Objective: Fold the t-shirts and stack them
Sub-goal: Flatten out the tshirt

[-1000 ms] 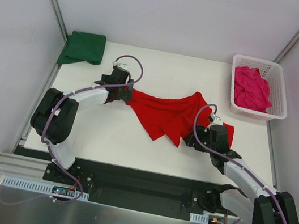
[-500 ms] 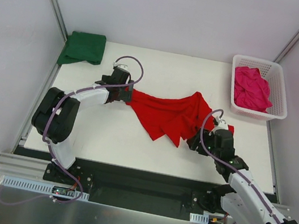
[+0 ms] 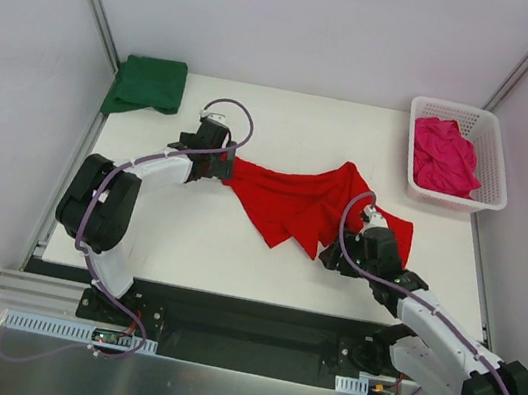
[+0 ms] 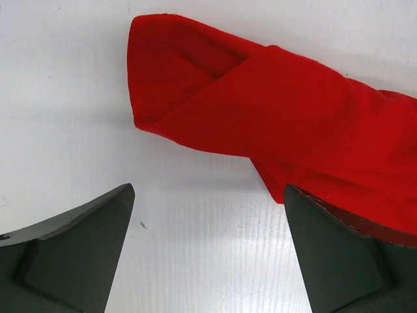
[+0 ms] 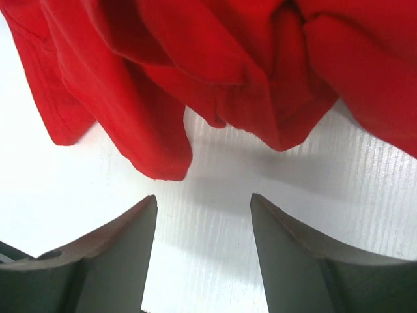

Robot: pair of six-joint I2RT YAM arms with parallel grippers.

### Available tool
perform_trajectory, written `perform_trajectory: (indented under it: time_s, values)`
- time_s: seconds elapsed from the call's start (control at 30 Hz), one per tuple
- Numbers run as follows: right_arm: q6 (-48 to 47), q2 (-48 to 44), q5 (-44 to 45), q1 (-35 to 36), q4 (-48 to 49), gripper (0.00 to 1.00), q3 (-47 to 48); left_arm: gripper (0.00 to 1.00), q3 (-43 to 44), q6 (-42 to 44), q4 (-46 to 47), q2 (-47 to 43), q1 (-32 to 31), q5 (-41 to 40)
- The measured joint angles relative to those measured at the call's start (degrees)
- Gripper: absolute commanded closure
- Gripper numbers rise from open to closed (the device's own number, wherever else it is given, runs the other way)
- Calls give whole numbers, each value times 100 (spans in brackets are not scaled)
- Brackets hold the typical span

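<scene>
- Spread to the full and pinching nothing: left gripper (image 4: pixel 208 261), with only bare white table top (image 4: pixel 195 215) between its two dark fingers (image 4: pixel 71 254).
- Just ahead of those fingertips, the bright red soft cloth t-shirt (image 4: pixel 273 111), its rounded, folded-over left end lying flat on the surface.
- Red cloth running close past the right-hand finger of that gripper; touching or not, impossible to tell.
- Parted and holding nothing: right gripper (image 5: pixel 202 261), again with only table surface in the gap.
- Just beyond its tips, the red t-shirt's bunched lower edge: several loose folds and pointed corners reaching toward the fingers, none of them between the jaws.
- Seen from overhead, the red t-shirt lying crumpled in a long band. The left gripper sits at its left end and the right gripper at its near right edge, beside the pointed folds.
- Far to the left of the red t-shirt and well apart from it, a dark green cloth t-shirt (image 3: pixel 148 84), folded into a flat rectangle at the table's far corner and overlapping the table edge a little.
- Beyond the red t-shirt's right end, near it but apart, a white plastic lattice basket (image 3: pixel 498 171).
- Inside that basket, a magenta-pink cloth t-shirt (image 3: pixel 443 155), crumpled and unfolded.
</scene>
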Motion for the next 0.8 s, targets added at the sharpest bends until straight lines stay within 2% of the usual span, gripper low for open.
perform_trajectory:
  time_s: [0.47, 0.8]
  values:
    - [52, 1209, 101, 81, 772, 38, 214, 1, 0, 2, 2, 0, 0, -2]
    - [68, 1580, 87, 81, 1113, 39, 334, 1, 2, 4, 2, 116, 2, -2]
